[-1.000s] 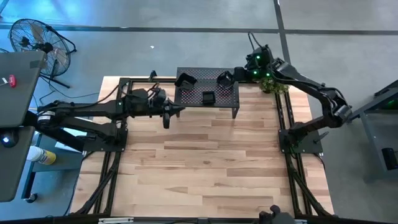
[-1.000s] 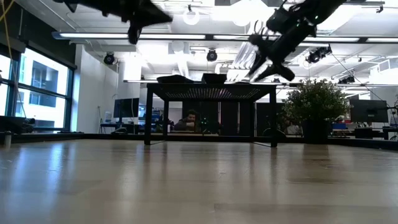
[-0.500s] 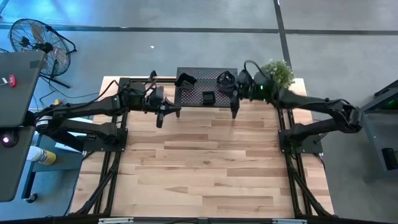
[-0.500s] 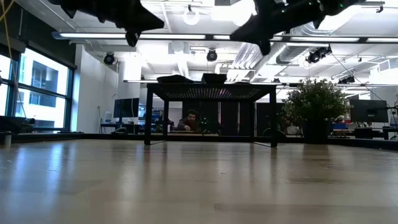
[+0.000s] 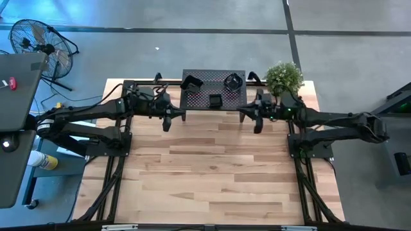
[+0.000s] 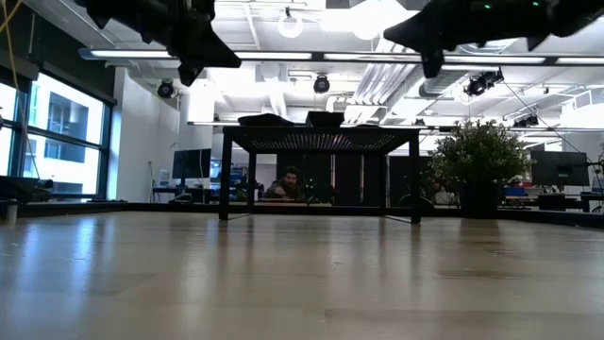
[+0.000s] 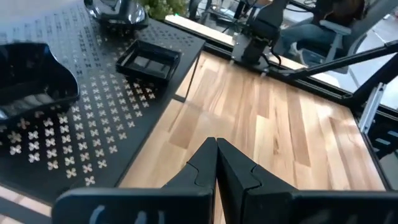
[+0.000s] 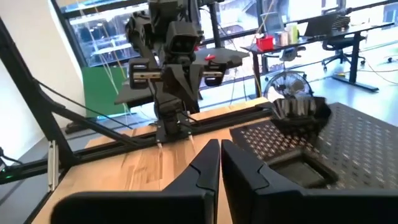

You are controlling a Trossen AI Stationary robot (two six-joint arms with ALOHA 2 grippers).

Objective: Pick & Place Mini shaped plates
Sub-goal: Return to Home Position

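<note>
Three mini shaped plates lie on top of the black perforated rack at the table's far edge: a leaf-like one, a round scalloped one and a square one. My left gripper hovers shut just off the rack's left near corner. My right gripper hovers shut off the rack's right near corner. Both are high above the table in the low view and hold nothing.
A potted plant stands at the far right, beside the rack. The bare wooden tabletop stretches from the rack to the near edge. A fan and a desk stand off the table's left side.
My right gripper has drawn back from the round plate on the rack, swung toward the table's near edge, rolled and levelled, and shut. The round plate stays on the rack. My left gripper has edged slightly left.
</note>
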